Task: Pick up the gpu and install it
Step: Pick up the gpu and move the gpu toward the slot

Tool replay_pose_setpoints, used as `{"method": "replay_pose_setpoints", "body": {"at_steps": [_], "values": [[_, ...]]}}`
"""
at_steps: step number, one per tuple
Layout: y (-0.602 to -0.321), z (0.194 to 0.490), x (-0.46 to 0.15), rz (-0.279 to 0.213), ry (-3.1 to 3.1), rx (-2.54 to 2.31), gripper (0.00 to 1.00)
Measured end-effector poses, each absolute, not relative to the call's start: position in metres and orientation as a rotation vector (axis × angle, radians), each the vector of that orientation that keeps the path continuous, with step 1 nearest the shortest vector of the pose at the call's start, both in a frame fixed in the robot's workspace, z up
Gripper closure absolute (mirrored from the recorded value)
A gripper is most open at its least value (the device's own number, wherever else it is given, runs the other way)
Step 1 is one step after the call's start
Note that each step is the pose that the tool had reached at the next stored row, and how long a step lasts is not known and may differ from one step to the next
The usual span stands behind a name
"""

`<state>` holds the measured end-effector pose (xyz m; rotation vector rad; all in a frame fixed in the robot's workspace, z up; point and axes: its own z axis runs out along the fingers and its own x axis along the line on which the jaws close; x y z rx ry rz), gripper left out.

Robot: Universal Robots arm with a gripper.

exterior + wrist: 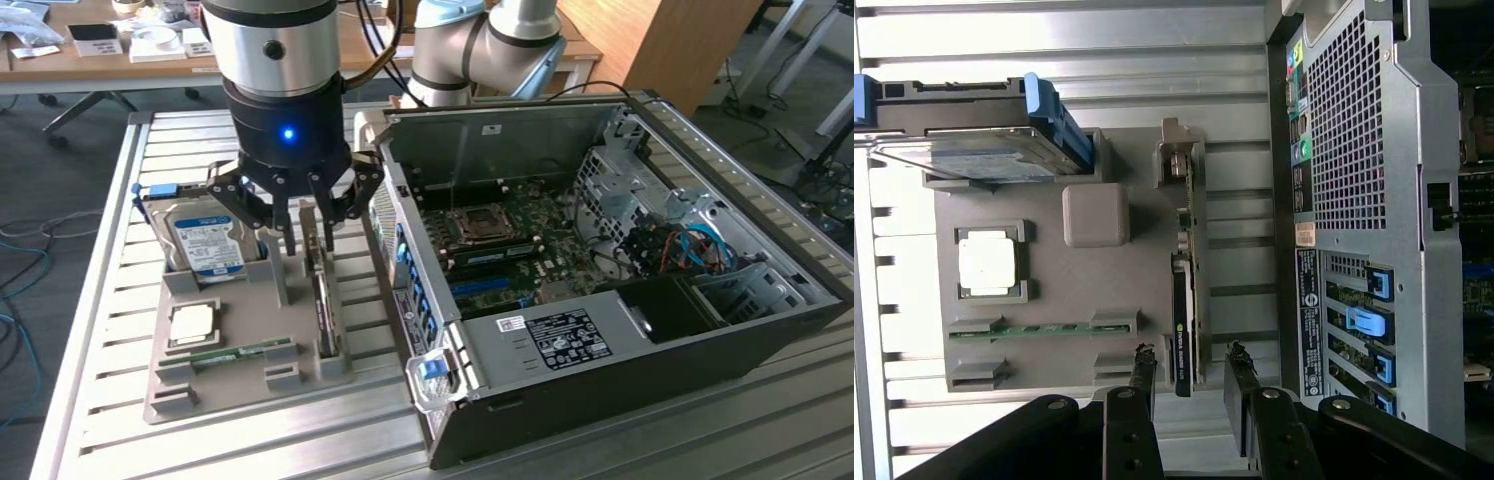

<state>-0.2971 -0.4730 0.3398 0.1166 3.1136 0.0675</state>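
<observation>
1. Exterior view: the far end of the gpu shows between the gripper's fingers.
2. Wrist view: the computer case and the hard drive both run off the frame edge.
3. Exterior view: print on the power supply label is too small to read.

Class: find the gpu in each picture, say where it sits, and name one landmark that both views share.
Exterior view: the gpu stands on edge in the grey holder, along the side nearest the computer case.
Wrist view: the gpu is seen edge-on at the holder's edge, beside the case's rear panel.
Shared landmark: the hard drive with blue rails.
</observation>
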Motion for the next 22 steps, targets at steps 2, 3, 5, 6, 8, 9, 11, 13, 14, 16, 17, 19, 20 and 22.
{"method": "replay_pose_setpoints", "body": {"at_steps": [2, 3, 5, 6, 8, 9, 11, 13, 14, 16, 17, 19, 20, 22], "values": [[-0.473, 0.339, -0.297, 0.068, 3.114, 0.117, 0.58], [-0.473, 0.339, -0.297, 0.068, 3.114, 0.117, 0.58], [-0.473, 0.339, -0.297, 0.068, 3.114, 0.117, 0.58], [-0.473, 0.339, -0.297, 0.068, 3.114, 0.117, 0.58], [-0.473, 0.339, -0.297, 0.067, 3.114, 0.117, 0.58], [-0.473, 0.339, -0.297, 0.067, 3.114, 0.117, 0.58], [-0.473, 0.337, -0.297, 0.068, 3.114, 0.117, 0.58], [-0.473, 0.335, -0.297, 0.068, 3.114, 0.117, 0.58], [-0.473, 0.334, -0.297, 0.068, 3.114, 0.117, 0.58], [-0.473, 0.332, -0.297, 0.067, 3.114, 0.116, 0.58], [-0.473, 0.332, -0.297, 0.067, 3.114, 0.116, 0.58], [-0.473, 0.331, -0.297, 0.067, 3.114, 0.117, 0.58], [-0.473, 0.33, -0.297, 0.067, 3.114, 0.116, 0.58], [-0.473, 0.329, -0.297, 0.067, 3.114, 0.117, 0.58]]}}
